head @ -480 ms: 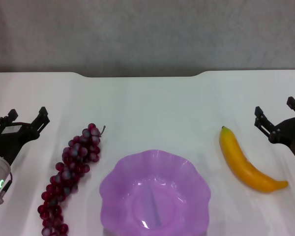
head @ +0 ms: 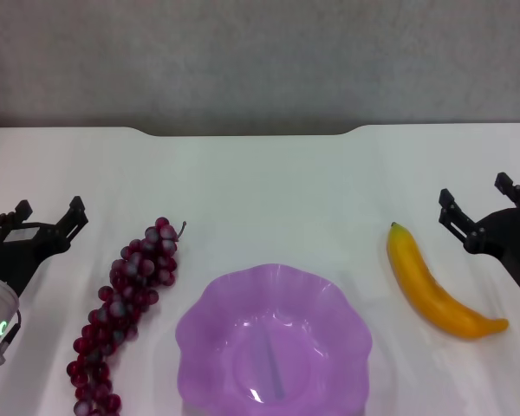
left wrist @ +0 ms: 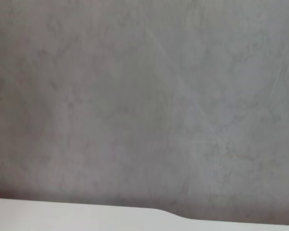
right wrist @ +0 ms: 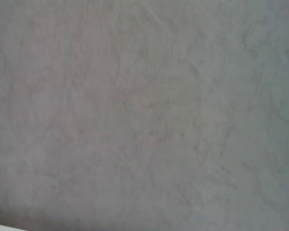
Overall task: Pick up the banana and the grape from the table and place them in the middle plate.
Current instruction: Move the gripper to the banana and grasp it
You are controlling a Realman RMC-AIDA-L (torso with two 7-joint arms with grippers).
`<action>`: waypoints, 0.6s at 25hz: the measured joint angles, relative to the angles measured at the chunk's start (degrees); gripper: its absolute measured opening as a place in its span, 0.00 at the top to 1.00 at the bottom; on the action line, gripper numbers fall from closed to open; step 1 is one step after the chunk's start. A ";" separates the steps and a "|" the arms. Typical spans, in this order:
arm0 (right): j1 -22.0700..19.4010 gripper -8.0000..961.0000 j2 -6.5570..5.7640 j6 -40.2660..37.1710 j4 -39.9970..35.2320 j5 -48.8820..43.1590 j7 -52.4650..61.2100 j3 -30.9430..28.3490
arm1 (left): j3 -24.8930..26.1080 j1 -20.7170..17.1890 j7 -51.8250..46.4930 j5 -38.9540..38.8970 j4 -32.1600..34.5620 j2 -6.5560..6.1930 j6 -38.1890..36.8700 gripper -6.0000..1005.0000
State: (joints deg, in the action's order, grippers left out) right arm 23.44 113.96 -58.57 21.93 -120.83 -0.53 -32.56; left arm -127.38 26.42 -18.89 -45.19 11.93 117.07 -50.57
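A plain grey wall (head: 260, 61) rises behind the far edge, filling both wrist views

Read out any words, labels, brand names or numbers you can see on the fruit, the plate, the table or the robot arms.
None: no readable text in any view.
The banana, the grape bunch, the purple scalloped plate and the white table carry no label or print.
The left arm shows only a small green light ring, not a character.
Both wrist views show just a blank grey wall.

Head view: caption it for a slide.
Open left gripper beside the grape, open right gripper beside the banana, purple middle plate empty.
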 joint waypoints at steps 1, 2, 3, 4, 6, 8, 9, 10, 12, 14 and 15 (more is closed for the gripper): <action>0.00 0.08 0.00 0.00 0.00 0.00 0.00 0.00 | 0.00 -0.05 0.04 0.01 0.00 -0.03 0.17 0.13; -0.40 0.09 -0.88 0.75 1.69 -0.03 0.00 -0.05 | 0.00 -0.09 0.13 0.01 0.00 -0.04 0.34 0.13; -0.97 0.09 -1.97 1.94 3.77 -0.02 0.00 -0.22 | 0.01 -0.11 0.20 0.02 0.00 -0.05 0.41 0.13; -1.66 0.09 -3.48 3.53 6.67 -0.08 -0.01 -0.57 | 0.01 -0.12 0.34 0.02 0.00 -0.05 0.45 0.13; -2.99 0.09 -6.51 7.43 12.68 -0.15 -0.38 -1.61 | 0.02 -0.13 0.50 0.02 0.00 -0.06 0.46 0.13; -4.37 0.09 -9.84 12.44 19.25 -0.21 -1.28 -3.37 | 0.03 -0.13 0.60 0.02 -0.02 -0.10 0.57 0.13; -5.19 0.09 -11.76 16.98 23.24 -0.23 -1.99 -5.01 | 0.03 -0.14 0.60 0.02 -0.07 -0.12 0.73 0.13; -5.92 0.10 -13.43 21.66 26.96 -0.32 -2.64 -6.82 | 0.04 -0.13 0.61 0.02 -0.10 -0.12 0.86 0.13; -7.60 0.10 -16.24 31.98 34.70 -1.10 -3.86 -11.51 | 0.03 -0.12 0.75 0.02 -0.12 -0.10 1.00 0.13; -9.69 0.10 -17.63 46.05 42.18 -3.56 -5.52 -18.49 | 0.04 -0.08 1.09 0.01 -0.14 -0.09 1.03 0.13; -10.72 0.10 -17.40 52.75 44.92 -5.12 -6.68 -22.53 | 0.04 -0.03 1.21 -0.01 -0.15 -0.08 1.04 0.13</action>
State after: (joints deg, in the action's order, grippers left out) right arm 12.71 96.55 -5.82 66.85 -125.95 -7.21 -55.08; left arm -127.35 26.39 -17.68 -45.20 11.78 116.98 -49.53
